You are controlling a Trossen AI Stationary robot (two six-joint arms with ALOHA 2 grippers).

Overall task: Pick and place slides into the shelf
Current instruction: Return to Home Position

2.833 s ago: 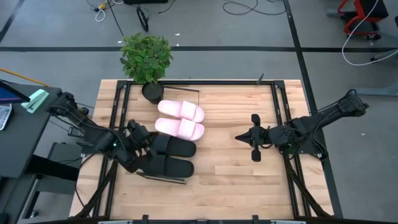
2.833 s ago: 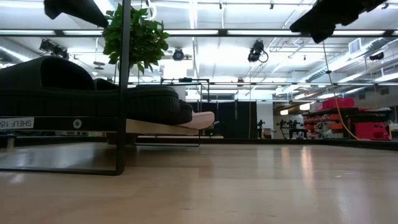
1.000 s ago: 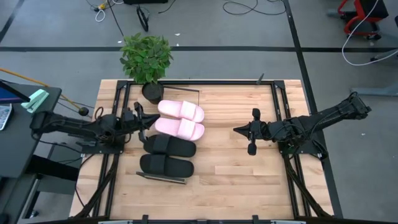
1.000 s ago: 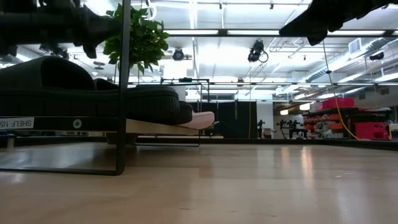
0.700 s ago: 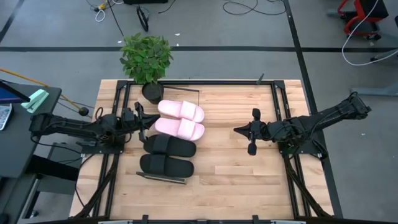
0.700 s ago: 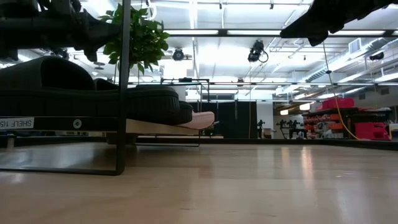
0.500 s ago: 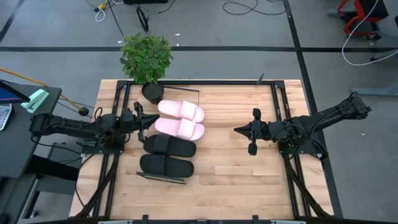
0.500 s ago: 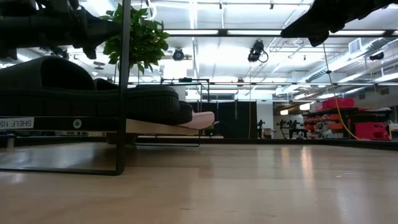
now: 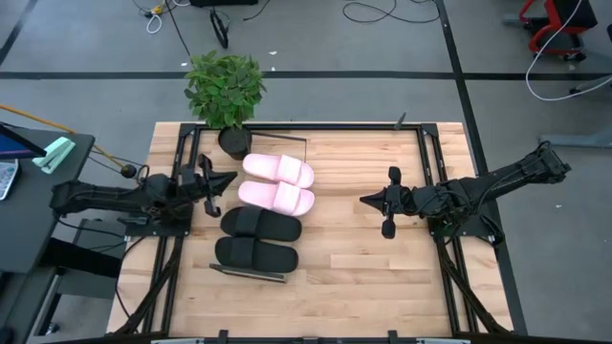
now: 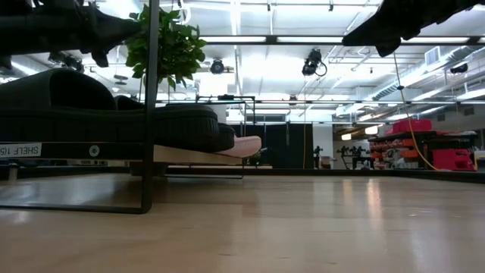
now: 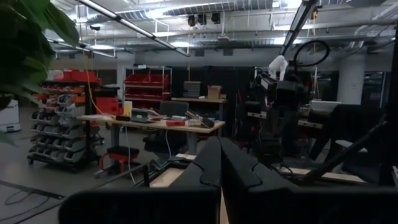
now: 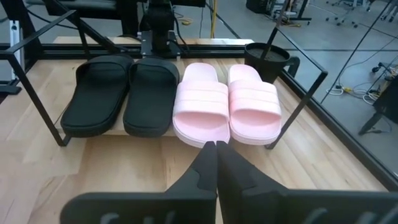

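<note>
The job is judged all but done: two black slides [image 12: 151, 93] and two pink slides [image 12: 200, 102] are laid side by side on the shelf [image 10: 193, 155], which stands on the left half of the bench [image 9: 363, 268] next to a potted plant [image 9: 225, 86]. Nothing is held by either arm. The left tool [image 11: 219, 149] is seen with its fingers pressed together and is hung near the heels of the pink pair, at the shelf's rear side. The right tool [image 12: 216, 149] is likewise pressed together and empty. It is held over the bench's right half, well apart from the shelf and faced toward the slides' toes. Only the drawing back of both arms to rest is judged to remain. The chief hazard lies with the left arm: it is placed close to the shelf's thin dark frame and to the plant, so a low or sideways sweep could catch an upright, jolt the board and shift the row. The pink toes are seen to overhang the board's front edge, so these would be tipped off most easily by such a knock. Little risk is judged for the right arm, provided no motion toward the shelf is made.
</note>
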